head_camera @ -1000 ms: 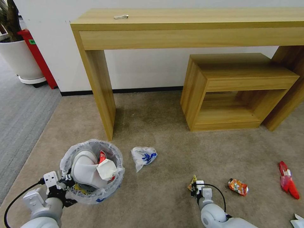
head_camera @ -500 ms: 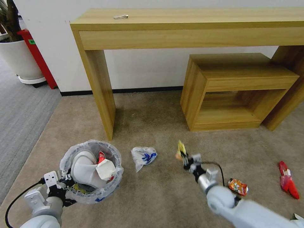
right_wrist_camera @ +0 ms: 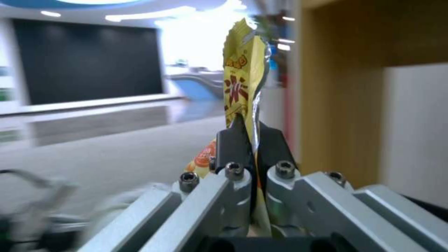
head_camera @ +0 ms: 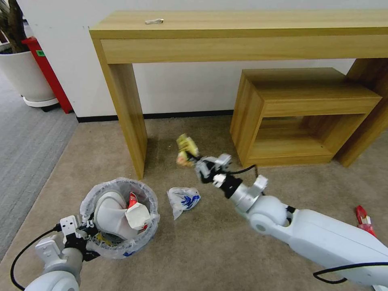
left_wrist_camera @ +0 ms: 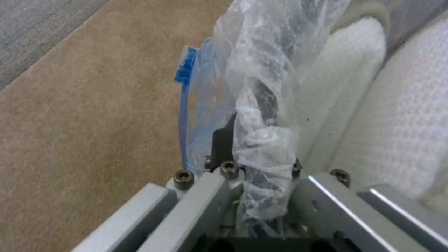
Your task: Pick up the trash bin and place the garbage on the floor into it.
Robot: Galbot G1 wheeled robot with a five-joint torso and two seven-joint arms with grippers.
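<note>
Left hand [head_camera: 83, 236] clamps the trash bin [head_camera: 119, 218] rim, lower left, presenting its mouth; right hand [head_camera: 197, 160] pinches a yellow wrapper [head_camera: 186, 148] mid-frame.

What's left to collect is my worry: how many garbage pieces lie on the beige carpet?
2: the white-blue plastic bag beside the trash bin, and a red wrapper at the far right edge. The right arm may hide others.

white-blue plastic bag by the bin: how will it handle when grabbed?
The plastic bag looks crumpled and thin, so probably floppy and very light. It likely collapses between fingers rather than resisting. Lying loose on the carpet, it may slide if nudged.
</note>
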